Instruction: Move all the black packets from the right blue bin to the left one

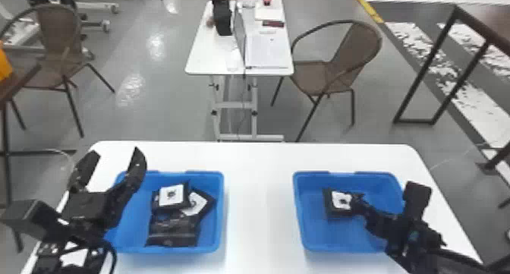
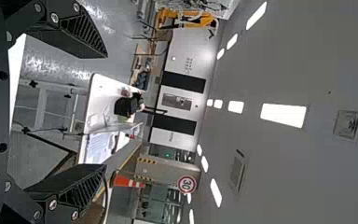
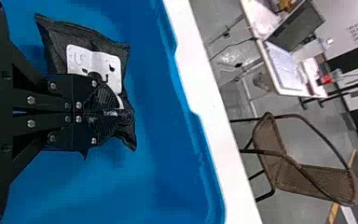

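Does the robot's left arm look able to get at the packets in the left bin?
Probably yes: its end effector is open by the left bin, whose top is uncovered, leaving the black packets exposed.

On the smooth white table (image 1: 260, 159), the left blue bin (image 1: 209, 237) and right blue bin (image 1: 313, 235) look plastic, the latter's black packet (image 3: 81, 36) creased, faintly glossy. Beyond the table, the armchair (image 1: 354, 45) looks rough-woven, the floor (image 1: 155, 110) glossy.
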Available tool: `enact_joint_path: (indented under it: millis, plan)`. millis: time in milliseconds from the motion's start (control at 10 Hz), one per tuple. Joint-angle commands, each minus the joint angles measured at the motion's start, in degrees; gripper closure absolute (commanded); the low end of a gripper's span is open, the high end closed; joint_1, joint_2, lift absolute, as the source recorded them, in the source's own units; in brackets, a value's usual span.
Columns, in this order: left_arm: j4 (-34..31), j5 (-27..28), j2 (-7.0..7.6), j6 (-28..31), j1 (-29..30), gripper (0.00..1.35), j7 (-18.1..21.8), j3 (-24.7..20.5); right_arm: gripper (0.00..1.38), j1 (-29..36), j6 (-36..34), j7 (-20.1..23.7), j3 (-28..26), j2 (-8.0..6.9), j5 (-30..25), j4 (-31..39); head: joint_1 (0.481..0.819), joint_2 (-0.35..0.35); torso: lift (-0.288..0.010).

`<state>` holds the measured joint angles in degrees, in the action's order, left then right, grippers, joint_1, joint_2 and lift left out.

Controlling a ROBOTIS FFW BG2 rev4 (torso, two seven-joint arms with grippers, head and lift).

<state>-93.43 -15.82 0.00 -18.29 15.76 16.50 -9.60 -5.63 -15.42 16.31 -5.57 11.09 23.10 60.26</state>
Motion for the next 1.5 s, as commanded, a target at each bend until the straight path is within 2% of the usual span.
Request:
enact_joint_path:
  millis: [0,200,400,700,800,1000,1100,1300,1400]
  plan:
    - [0.0,0.18,-0.15,-0.6,0.06,0.2,-0.32,0.37,1.16,5.27,-0.67,-0.14,-1.2,0.07,3.53,10.4,0.695,-0.025,0.0]
    - [-0.18,-0.35,-0.15,-0.78,0.15,0.2,-0.76,0.37,1.16,10.02,-1.19,-0.23,-2.34,0.07,8.45,20.51,0.695,-0.021,0.0]
    - [-0.53,-2.55,-0.15,-0.87,0.06,0.2,-1.82,1.6,1.16,11.16,-1.02,0.13,-0.14,-0.45,13.73,26.22,0.695,-0.013,0.0]
    - [-0.88,-8.0,-0.15,2.47,-1.61,0.2,-2.17,6.61,1.16,5.71,1.36,4.7,9.97,-0.72,21.37,25.26,0.695,0.062,0.0]
    - [-0.88,-9.32,-0.15,4.41,-2.49,0.2,-2.17,9.07,1.16,1.49,1.36,7.33,13.13,-1.24,21.64,22.53,0.695,0.075,0.0]
    - [-0.35,-15.82,0.0,7.75,-4.78,0.2,-2.17,14.17,1.16,-4.13,0.65,11.73,17.0,-3.18,21.81,19.02,0.695,0.103,0.0]
    - [0.62,-18.1,0.62,8.1,-5.66,0.2,-2.08,15.84,1.16,-5.63,0.57,12.69,19.02,-3.18,21.9,18.67,0.695,0.106,0.0]
    - [0.7,-18.81,0.79,9.06,-6.18,0.19,-1.82,16.63,1.16,-7.29,-0.23,13.57,22.18,-3.26,23.48,18.31,0.695,0.113,0.0]
    - [0.7,-19.34,1.32,9.15,-6.53,0.19,-1.73,17.25,1.16,-7.65,-0.4,13.75,23.5,-3.26,24.1,17.79,0.695,0.123,0.0]
